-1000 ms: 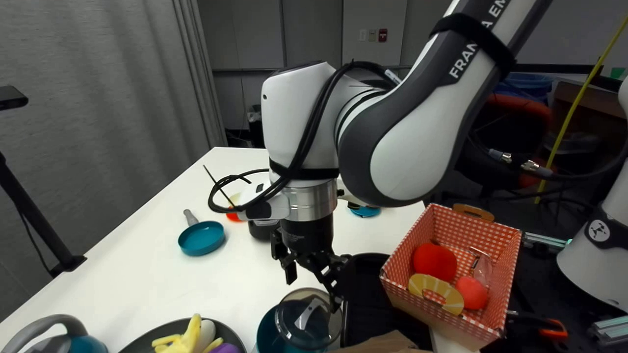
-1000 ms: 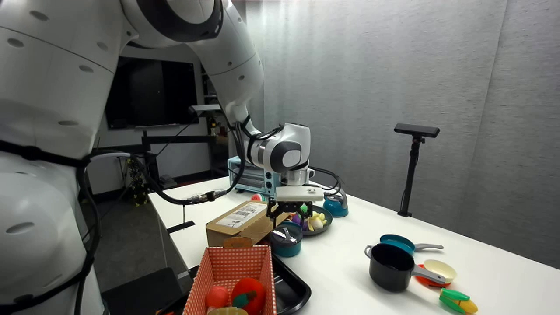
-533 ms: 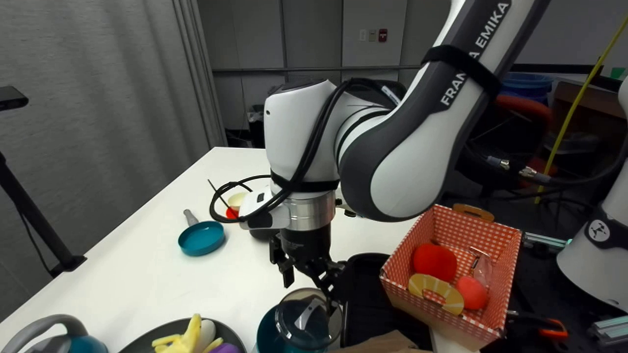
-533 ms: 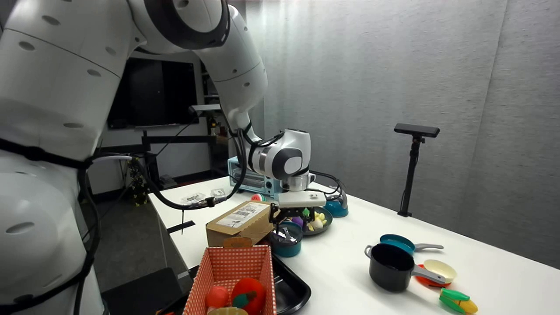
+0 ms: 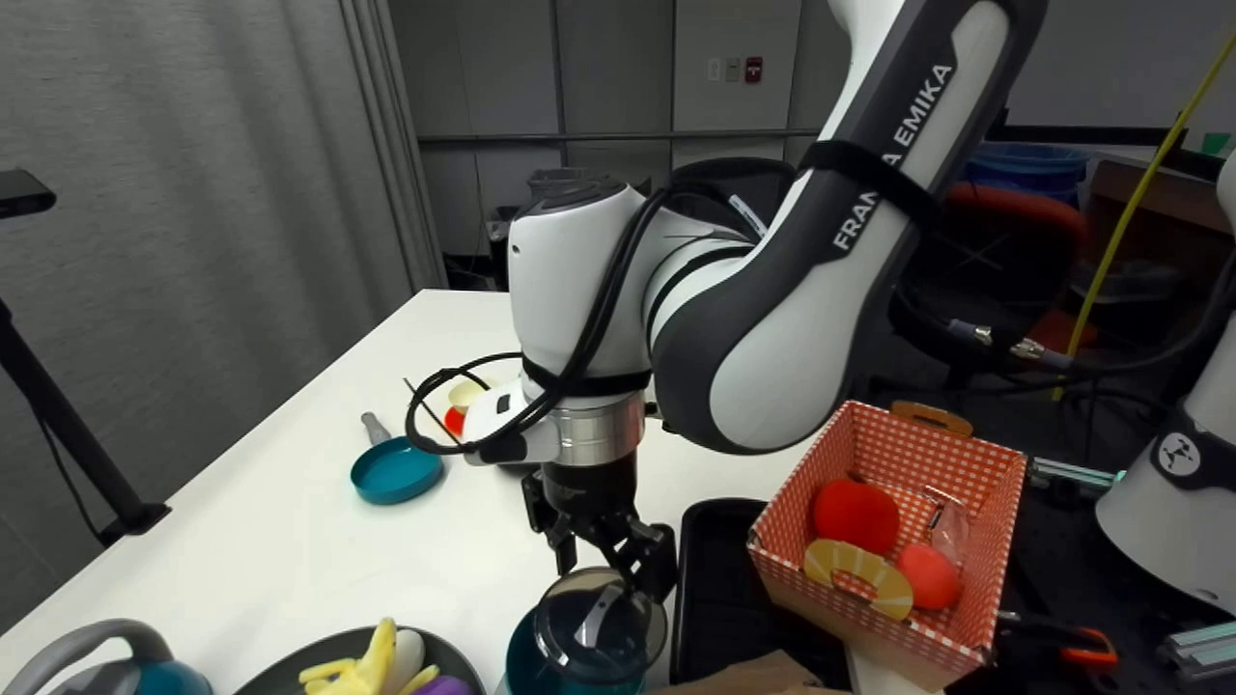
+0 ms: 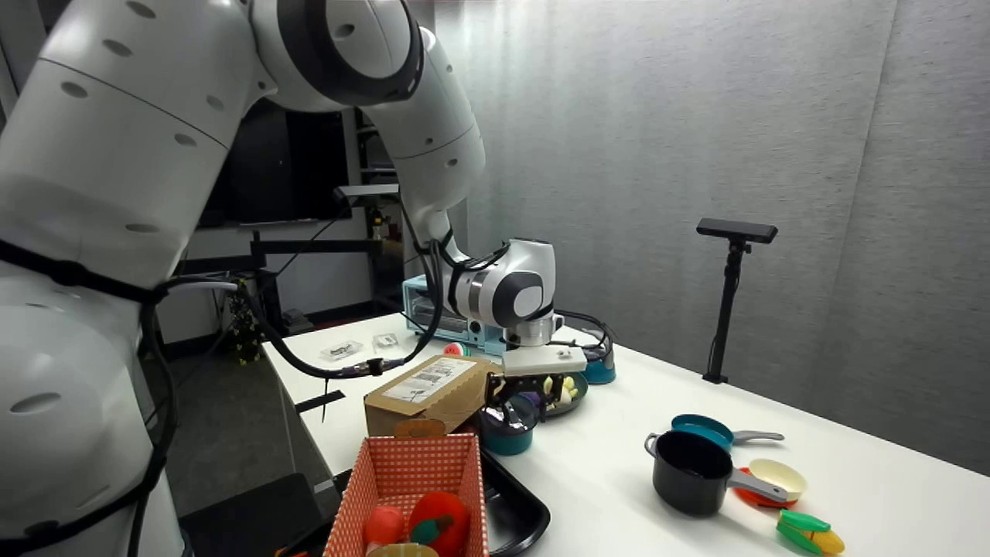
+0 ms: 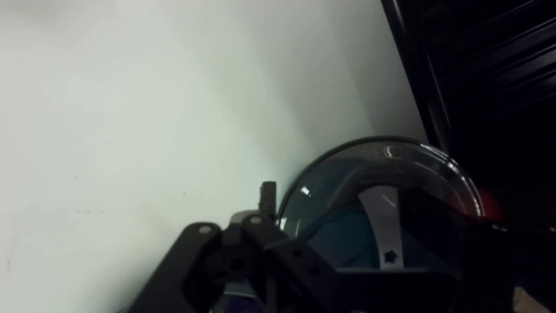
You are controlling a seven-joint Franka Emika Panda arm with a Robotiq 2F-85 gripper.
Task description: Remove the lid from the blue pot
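Note:
The dark glass lid [image 5: 594, 645] with a light strap handle rests slightly tilted and off-centre on the teal-blue pot [image 5: 521, 653]; the lid [image 6: 501, 416] and pot [image 6: 509, 444] show in both exterior views. My gripper [image 5: 603, 569] is open and low over the lid, pointing down. In the wrist view the lid [image 7: 343, 174] and its handle [image 7: 384, 217] lie between the spread fingers of the gripper [image 7: 377, 217]. One finger [image 7: 268, 198] stands at the outer rim of the lid; the opposite finger is lost in dark. The lower part of the lid is hidden by the gripper.
A black tray [image 5: 724, 598] and a checkered box [image 5: 772, 550] with toy fruit stand beside the pot. A cardboard box [image 6: 421, 391], a pan [image 5: 299, 666] of toy food and a kettle [image 5: 154, 666] are close. A black cup-like pot [image 6: 692, 483] stands farther off.
The arm has come down and shifted slightly left in an exterior view. The lid has slid a little the same way on the pot. The fingers stay apart.

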